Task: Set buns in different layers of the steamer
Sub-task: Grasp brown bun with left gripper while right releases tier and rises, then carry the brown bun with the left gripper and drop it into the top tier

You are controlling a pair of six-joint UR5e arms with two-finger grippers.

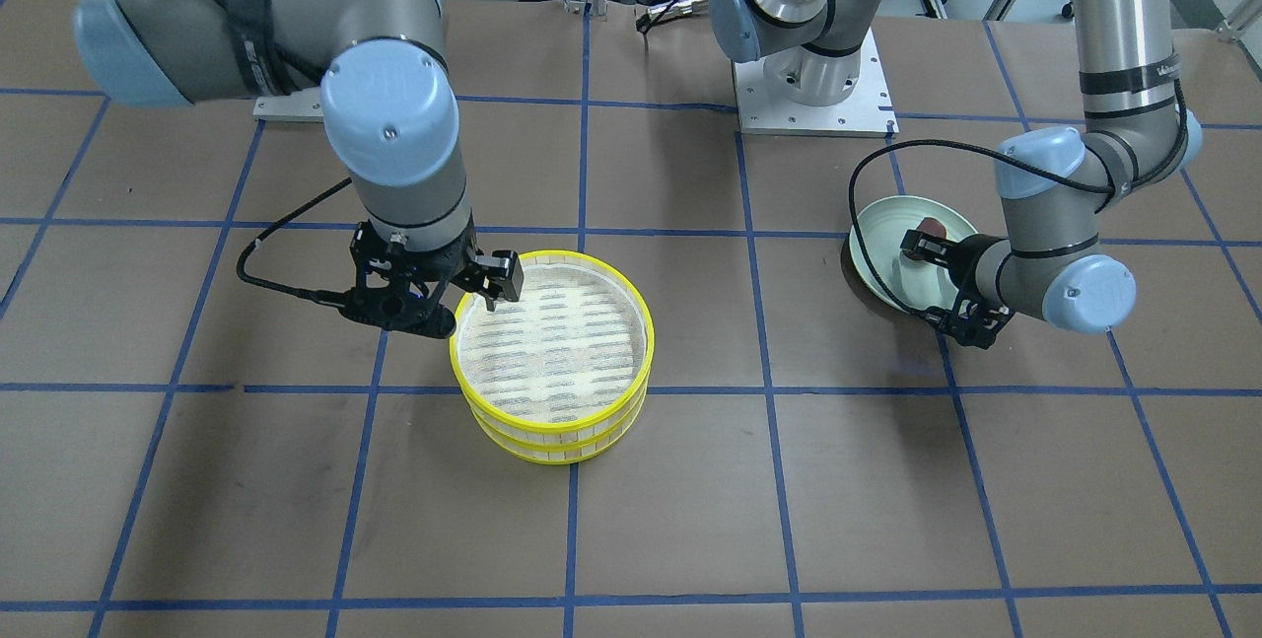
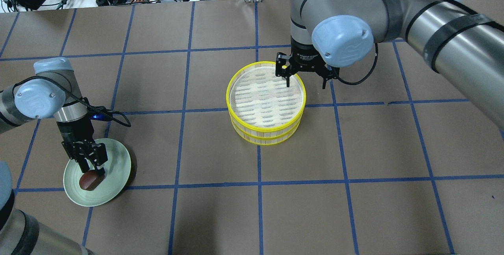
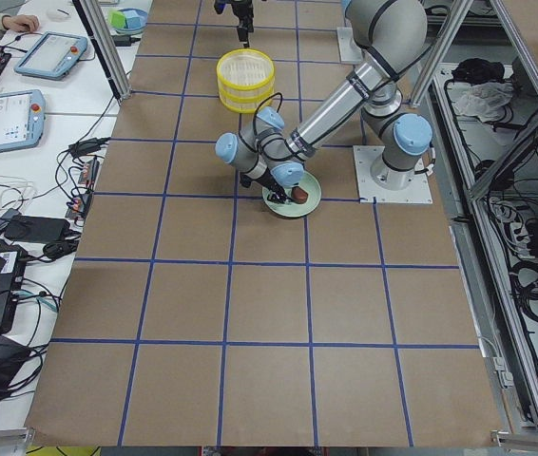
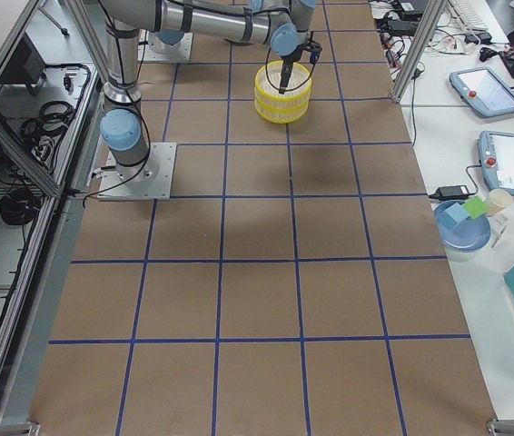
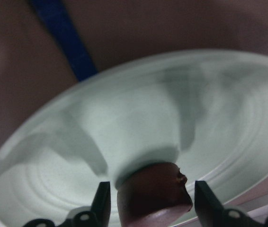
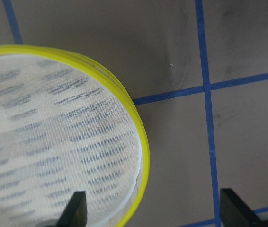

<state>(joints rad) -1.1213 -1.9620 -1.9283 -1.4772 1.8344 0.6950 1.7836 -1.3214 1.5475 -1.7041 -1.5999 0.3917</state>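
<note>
The two steamer layers (image 2: 267,140) are stacked mid-table, and the top tray's woven base is bare. My right gripper (image 2: 306,83) is open over the stack's rim (image 6: 141,156), one finger inside the rim and one outside. The reddish-brown bun (image 2: 89,181) lies on a light green plate (image 2: 116,168). My left gripper (image 2: 92,170) is down on the plate, open, with a finger on each side of the bun (image 5: 153,191) and small gaps showing. The cream-white bun is out of sight.
The brown table (image 2: 354,207) carries a grid of blue tape. The right arm's base plate (image 1: 813,96) sits at the robot's edge. Tablets and a blue bowl (image 4: 461,227) lie on side tables beyond the table's ends.
</note>
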